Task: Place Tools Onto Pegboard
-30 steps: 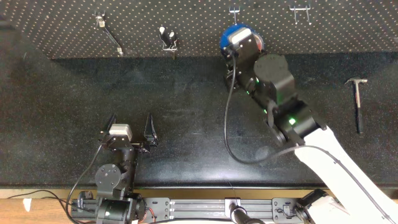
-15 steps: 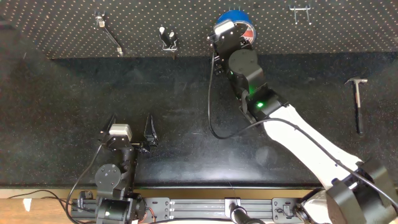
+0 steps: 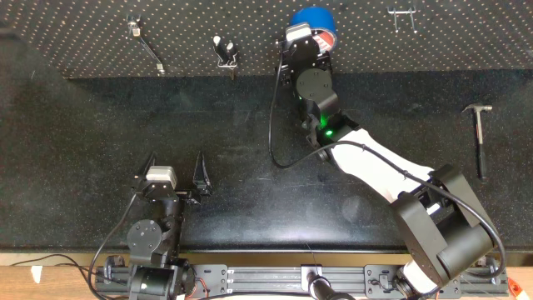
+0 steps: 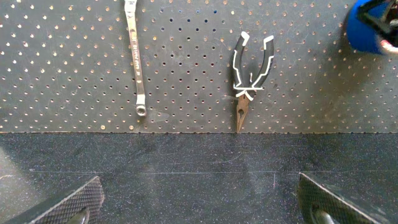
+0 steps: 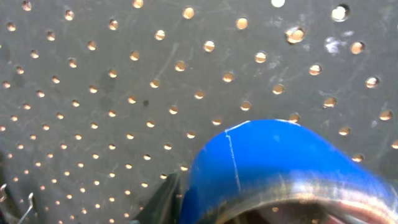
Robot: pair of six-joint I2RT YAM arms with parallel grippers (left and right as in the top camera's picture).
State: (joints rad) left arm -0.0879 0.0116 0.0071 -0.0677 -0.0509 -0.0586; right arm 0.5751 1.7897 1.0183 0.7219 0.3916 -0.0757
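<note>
A blue tape roll (image 3: 310,18) is held up against the black pegboard (image 3: 75,37) by my right gripper (image 3: 306,33), which is shut on it. In the right wrist view the tape roll (image 5: 280,162) is close up in front of the pegboard holes (image 5: 124,81), with one dark finger (image 5: 163,198) at its side. The roll (image 4: 364,28) also shows at the edge of the left wrist view. My left gripper (image 3: 176,160) rests open and empty on the table near the front left, its fingers (image 4: 62,202) wide apart.
A wrench (image 3: 148,46) and black-and-white pliers (image 3: 223,52) hang on the pegboard at the left. A hammer (image 3: 478,137) lies on the black table at the far right. A metal hook (image 3: 402,17) is bare at the board's upper right.
The right arm has carried the blue roll up and to the left, closer to the pegboard. The left arm has not moved.
</note>
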